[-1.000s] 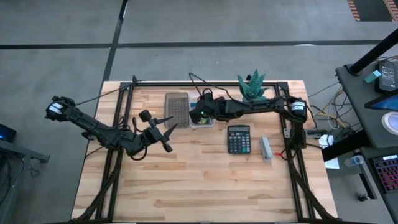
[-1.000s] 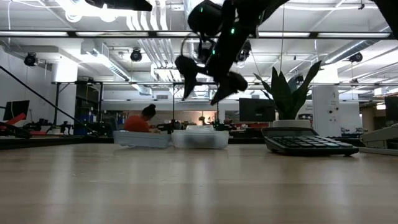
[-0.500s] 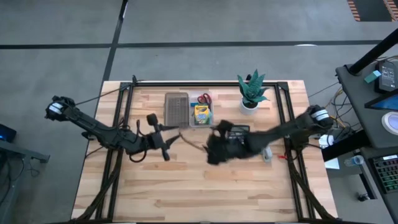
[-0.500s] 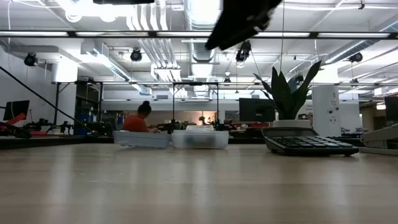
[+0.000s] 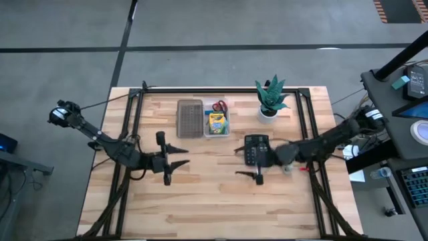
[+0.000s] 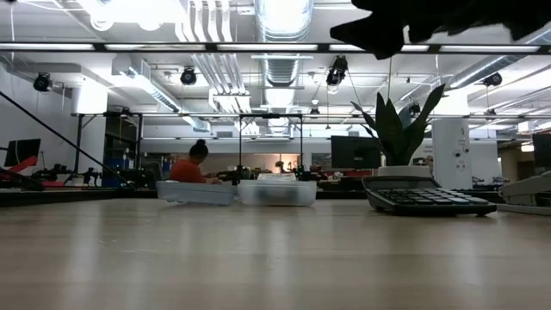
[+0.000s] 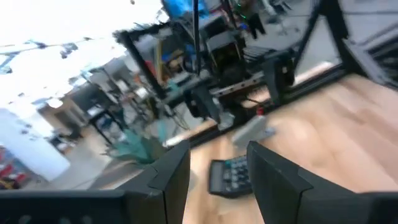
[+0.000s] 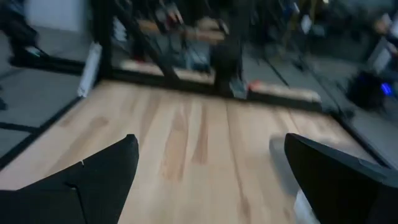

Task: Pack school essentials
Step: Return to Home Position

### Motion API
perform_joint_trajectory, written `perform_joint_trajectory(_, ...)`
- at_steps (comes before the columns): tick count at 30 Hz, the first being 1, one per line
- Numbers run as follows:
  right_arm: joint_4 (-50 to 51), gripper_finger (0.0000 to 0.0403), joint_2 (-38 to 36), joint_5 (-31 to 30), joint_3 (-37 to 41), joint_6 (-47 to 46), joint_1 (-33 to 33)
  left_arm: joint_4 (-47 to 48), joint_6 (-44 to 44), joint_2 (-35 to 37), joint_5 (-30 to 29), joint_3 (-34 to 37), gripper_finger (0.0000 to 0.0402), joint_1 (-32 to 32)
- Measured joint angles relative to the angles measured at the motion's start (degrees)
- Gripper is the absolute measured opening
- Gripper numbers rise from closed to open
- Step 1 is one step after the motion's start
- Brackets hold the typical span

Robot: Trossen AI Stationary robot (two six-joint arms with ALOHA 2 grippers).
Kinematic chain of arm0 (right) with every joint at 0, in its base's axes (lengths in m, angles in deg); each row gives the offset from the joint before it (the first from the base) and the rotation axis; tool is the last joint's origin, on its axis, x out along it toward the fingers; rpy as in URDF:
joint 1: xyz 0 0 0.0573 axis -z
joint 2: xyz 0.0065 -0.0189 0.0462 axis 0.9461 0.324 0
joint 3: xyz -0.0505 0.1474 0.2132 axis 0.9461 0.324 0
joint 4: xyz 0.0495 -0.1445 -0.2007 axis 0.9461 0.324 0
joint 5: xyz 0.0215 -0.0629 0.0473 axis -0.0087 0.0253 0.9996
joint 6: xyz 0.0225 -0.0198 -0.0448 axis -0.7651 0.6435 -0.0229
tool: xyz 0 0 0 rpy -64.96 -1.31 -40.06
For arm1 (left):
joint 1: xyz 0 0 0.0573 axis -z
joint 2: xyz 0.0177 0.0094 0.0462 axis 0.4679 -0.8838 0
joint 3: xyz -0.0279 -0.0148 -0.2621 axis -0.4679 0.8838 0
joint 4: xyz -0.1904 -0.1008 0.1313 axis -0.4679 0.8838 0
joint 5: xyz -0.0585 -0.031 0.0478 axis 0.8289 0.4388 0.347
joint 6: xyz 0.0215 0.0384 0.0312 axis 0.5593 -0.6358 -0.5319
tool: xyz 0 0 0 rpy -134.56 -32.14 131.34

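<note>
Packing is looking complete: the yellow crayon box (image 5: pixel 216 123) and red-handled scissors (image 5: pixel 219 106) are lying in the clear supply box (image 5: pixel 217 135), near the calculator's (image 5: pixel 256 148) far-left corner. The right gripper (image 5: pixel 246 163) is hanging at the calculator's near edge, fingers wide apart. The left gripper (image 5: pixel 170 159), partly open and empty, is waiting well left. Homing calls for no lifting clear of the calculator first. Only the high view is showing the box's contents.

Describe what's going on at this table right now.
Neither arm holds anything. The left gripper hovers over bare table with fingers partly open; the right gripper, also open, hovers by the calculator. The crayon box and scissors lie in the clear box at the back.
</note>
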Motion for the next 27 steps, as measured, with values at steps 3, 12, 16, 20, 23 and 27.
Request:
perform_joint_trajectory(3,-4.7,0.0389,-2.8,8.7,4.1,3.7,5.1,-8.3,-2.8,0.0,1.5,4.7,0.0141,-2.8)
perform_joint_trajectory(12,-1.7,0.0389,-13.1,9.8,8.9,10.9,12.1,-12.1,-0.9,13.1,1.5,16.9,0.0096,-7.5)
perform_joint_trajectory(16,0.3,0.0389,-17.5,9.8,11.7,10.9,14.2,-15.6,-0.9,20.7,1.5,23.1,0.0067,-7.8)
perform_joint_trajectory(20,0.0,0.0389,-21.8,10.0,16.1,10.5,14.6,-18.3,-1.5,27.1,1.2,28.8,0.0044,-7.9)
perform_joint_trajectory(23,-0.2,0.0389,-25.9,10.1,19.2,9.8,14.6,-17.5,-2.0,32.6,-0.6,31.0,0.0033,-8.2)
perform_joint_trajectory(27,-0.4,0.0389,-32.1,10.4,22.8,10.0,14.6,-12.0,-2.2,38.8,-2.6,31.1,0.0027,-8.2)
